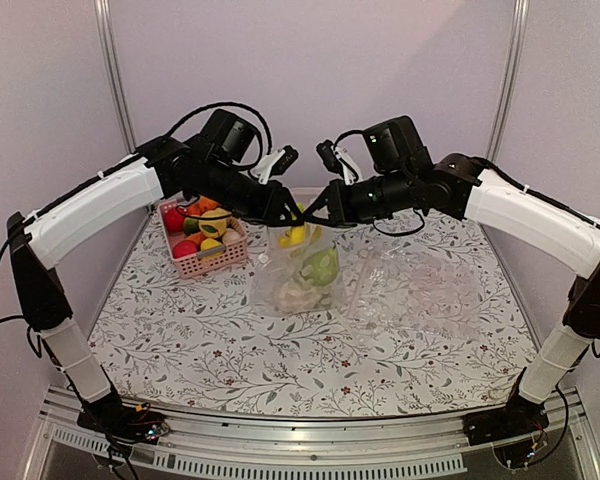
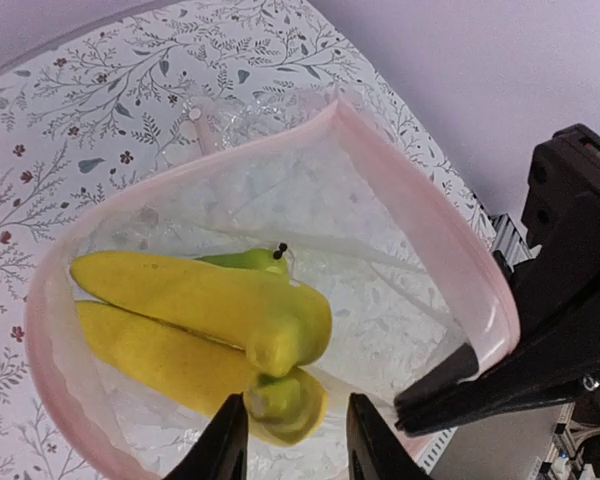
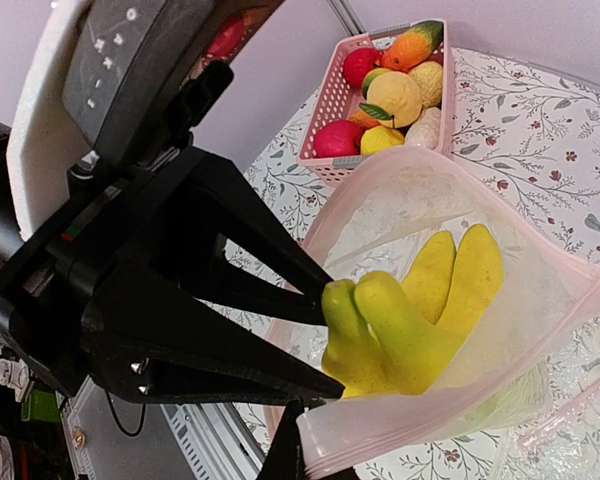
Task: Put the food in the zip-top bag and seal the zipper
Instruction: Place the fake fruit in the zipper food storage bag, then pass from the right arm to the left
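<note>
left pincer [image 2: 295, 402] releases bananas [image 2: 200, 310] inside zip-top bag [image 2: 432, 250] | right pincer [image 3: 298, 447] pinches its rim | basket [image 3: 322, 118] holds fruit [image 3: 395, 95]

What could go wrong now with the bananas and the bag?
1. The left gripper is releasing the bananas at the stem end, so they might slip or swing.
2. The bananas lie almost across the mouth of the zip-top bag, so their tips may catch on its rim.
3. The right gripper holds the rim at just one spot, so the soft bag could sag or pull free.
</note>
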Robot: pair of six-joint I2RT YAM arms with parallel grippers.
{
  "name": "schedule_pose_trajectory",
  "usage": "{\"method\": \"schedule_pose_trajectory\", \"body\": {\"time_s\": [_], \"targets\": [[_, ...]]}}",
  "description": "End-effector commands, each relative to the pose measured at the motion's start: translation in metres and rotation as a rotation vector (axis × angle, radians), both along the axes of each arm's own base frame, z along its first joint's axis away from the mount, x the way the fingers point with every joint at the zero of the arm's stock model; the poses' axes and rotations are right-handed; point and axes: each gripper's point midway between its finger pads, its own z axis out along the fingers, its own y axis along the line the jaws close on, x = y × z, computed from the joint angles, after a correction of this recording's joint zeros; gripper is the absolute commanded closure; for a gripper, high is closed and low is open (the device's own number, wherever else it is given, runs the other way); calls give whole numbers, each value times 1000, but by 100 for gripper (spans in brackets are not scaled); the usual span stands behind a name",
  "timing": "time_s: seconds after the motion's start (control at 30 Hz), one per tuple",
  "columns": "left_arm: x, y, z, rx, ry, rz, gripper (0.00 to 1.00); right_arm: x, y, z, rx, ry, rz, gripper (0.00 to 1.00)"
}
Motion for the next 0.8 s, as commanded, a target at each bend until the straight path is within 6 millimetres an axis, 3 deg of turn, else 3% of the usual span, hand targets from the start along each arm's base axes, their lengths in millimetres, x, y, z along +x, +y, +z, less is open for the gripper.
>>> {"method": "schedule_pose_trajectory", "body": {"time_s": [0.0,0.17,0.33,0.57,0.77], "targets": [[-6,2,10,6,-41,-22,59,6,-3,3,7,-26,-52,100],[-11,10,41,-56,-135,-24,33,13,-9,-3,-17,-29,-101,100],[-23,30,53,-71,-202,-11,18,16,-12,-7,-31,-25,-128,100],[-51,50,-5,-31,-84,-7,12,20,-13,-6,-30,-29,-147,100],[-62,47,-25,-66,-18,-19,12,21,-12,-6,-24,-28,-148,100]]}}
